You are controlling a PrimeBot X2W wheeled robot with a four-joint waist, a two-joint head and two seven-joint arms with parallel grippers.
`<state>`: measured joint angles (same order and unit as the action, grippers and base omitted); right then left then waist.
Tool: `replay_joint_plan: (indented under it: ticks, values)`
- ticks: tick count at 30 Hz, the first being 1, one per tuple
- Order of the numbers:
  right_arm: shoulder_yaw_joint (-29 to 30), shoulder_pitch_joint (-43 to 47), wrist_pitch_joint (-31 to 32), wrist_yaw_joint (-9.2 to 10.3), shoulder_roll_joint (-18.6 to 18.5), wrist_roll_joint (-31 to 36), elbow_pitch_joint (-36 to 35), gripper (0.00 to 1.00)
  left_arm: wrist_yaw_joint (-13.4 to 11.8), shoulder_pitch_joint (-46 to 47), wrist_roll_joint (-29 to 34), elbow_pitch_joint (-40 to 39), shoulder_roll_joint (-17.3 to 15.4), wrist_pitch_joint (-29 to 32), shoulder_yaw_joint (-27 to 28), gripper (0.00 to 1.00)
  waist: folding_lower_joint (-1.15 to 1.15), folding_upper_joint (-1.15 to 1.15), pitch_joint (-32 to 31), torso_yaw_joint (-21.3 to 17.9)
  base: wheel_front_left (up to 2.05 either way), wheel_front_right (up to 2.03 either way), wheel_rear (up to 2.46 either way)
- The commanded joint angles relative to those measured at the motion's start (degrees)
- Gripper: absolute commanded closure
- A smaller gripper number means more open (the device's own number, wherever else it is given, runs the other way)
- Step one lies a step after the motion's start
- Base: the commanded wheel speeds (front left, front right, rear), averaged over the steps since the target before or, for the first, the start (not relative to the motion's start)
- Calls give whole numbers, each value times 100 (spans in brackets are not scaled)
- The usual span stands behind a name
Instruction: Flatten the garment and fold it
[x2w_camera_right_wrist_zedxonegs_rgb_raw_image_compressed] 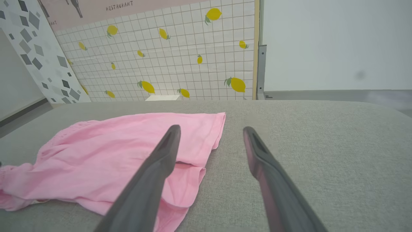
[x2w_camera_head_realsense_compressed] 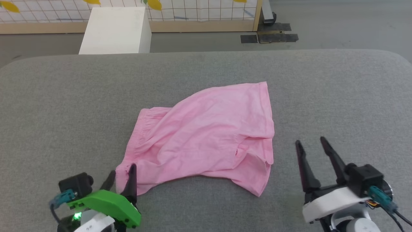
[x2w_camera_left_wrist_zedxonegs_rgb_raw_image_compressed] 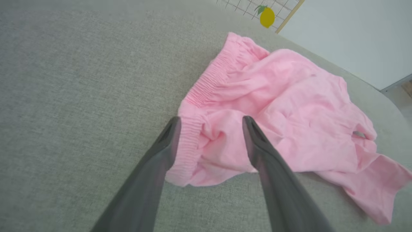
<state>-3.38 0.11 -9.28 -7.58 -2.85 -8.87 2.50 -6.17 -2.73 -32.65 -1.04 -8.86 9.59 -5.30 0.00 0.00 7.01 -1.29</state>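
Pink and rumpled, the garment [x2w_camera_head_realsense_compressed: 206,135] lies mid-frame on the grey padded surface [x2w_camera_head_realsense_compressed: 338,83], its waistband corner between the wide-spread fingers of the left gripper [x2w_camera_head_realsense_compressed: 122,174] at lower left, where a shallow pinch might catch one layer and bunch it; the right gripper [x2w_camera_head_realsense_compressed: 310,141] sits lower right, wide and empty.

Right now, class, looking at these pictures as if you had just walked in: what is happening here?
A two-armed robot is working on pink shorts, which lie crumpled, not yet flat or folded, on a grey cloth-covered surface. Its left claw is open, with one finger on either side of the near corner of the waistband. Its right claw is open too, off to the right of the shorts and clear of the fabric.
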Motion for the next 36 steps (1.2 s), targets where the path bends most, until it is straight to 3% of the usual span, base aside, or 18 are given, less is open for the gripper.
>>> replay_joint_plan:
  ticks: [1,8,14,15,16,17,25,29,36]
  values:
    - [-103,-22,151,9,-3,84,-21,0,144,90,-13,-16,38,-386,56,0,0,0,37,36,0,0,0]
    - [-725,-327,1456,9,-5,473,177,0,444,396,368,219,208,-2002,45,0,0,0,204,225,0,0,0]
    - [-869,-678,2568,9,-16,608,492,3,504,656,544,467,349,-2351,-64,0,0,0,307,383,0,0,0]
    - [-875,-715,2699,9,-16,618,524,13,511,683,558,497,367,-2367,-88,0,0,0,315,409,0,0,0]
    - [-879,-747,2855,9,-16,605,553,78,518,710,573,535,386,-2383,-111,0,0,0,320,429,0,0,0]
    - [-852,-768,2947,9,-15,602,556,100,522,728,585,563,399,-2394,-126,0,0,0,325,439,0,0,0]
    - [-921,-616,3658,9,-9,185,19,100,586,819,588,816,470,-2443,-123,0,0,0,250,420,0,0,0]
    - [-954,-209,4377,9,-8,-331,-995,100,591,793,577,891,486,-2450,-96,0,0,0,136,337,0,0,0]
    - [-791,534,5694,9,-203,-918,-3382,100,631,774,586,978,491,-2454,-92,0,0,0,3,218,0,0,0]
